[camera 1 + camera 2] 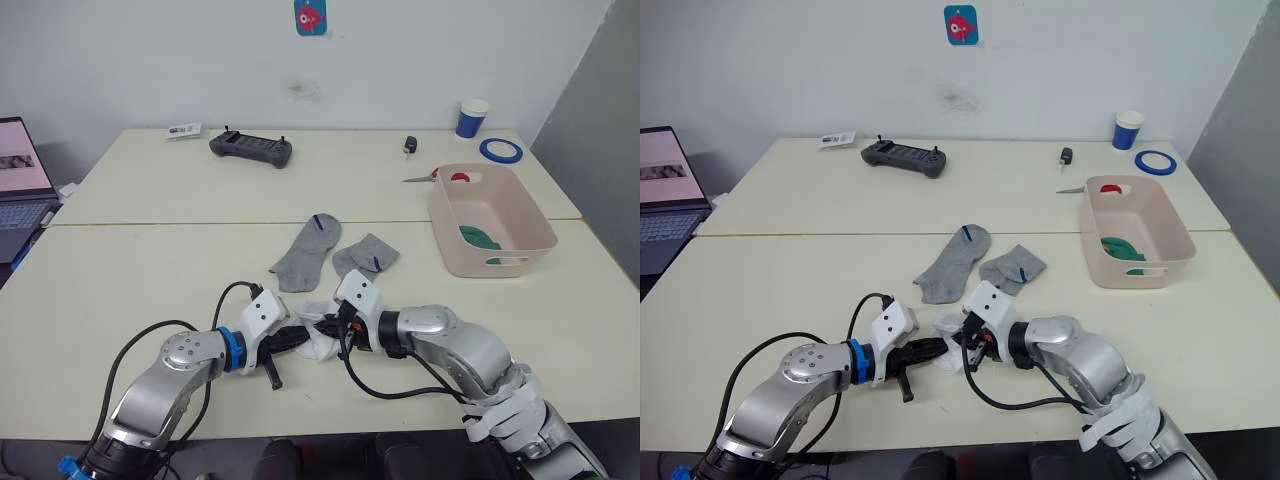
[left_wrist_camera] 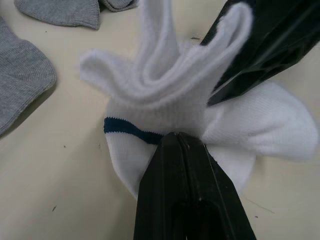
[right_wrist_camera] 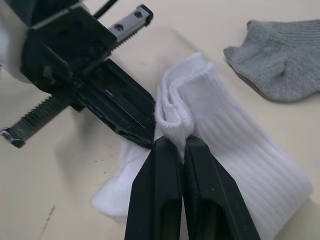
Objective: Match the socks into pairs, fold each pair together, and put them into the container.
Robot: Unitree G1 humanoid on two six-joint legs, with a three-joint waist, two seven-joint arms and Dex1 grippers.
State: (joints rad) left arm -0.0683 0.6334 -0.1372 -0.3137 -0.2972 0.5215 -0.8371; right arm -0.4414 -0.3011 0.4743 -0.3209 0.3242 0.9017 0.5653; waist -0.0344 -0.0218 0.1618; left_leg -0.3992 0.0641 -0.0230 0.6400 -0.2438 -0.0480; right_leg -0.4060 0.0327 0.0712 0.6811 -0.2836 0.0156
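Note:
Two white socks [image 1: 320, 346] lie bunched together near the table's front edge, and both grippers hold them. My left gripper [image 1: 307, 337] is shut on the sock with a dark blue cuff stripe [image 2: 125, 127]. My right gripper [image 3: 175, 142] is shut on a folded white cuff [image 3: 182, 107], right beside the left gripper's fingers [image 3: 115, 105]. Two grey socks [image 1: 305, 250] [image 1: 366, 255] lie flat just behind the grippers. The pink-beige container [image 1: 492, 264] stands at the right with a dark green sock [image 1: 478, 238] inside.
On the far half of the table are a black controller [image 1: 251, 148], a small card [image 1: 184, 130], a key fob [image 1: 410, 146], scissors [image 1: 440, 177], a blue-white paper cup [image 1: 473, 118] and a blue tape ring [image 1: 502, 150]. A laptop [image 1: 20, 180] sits off the left edge.

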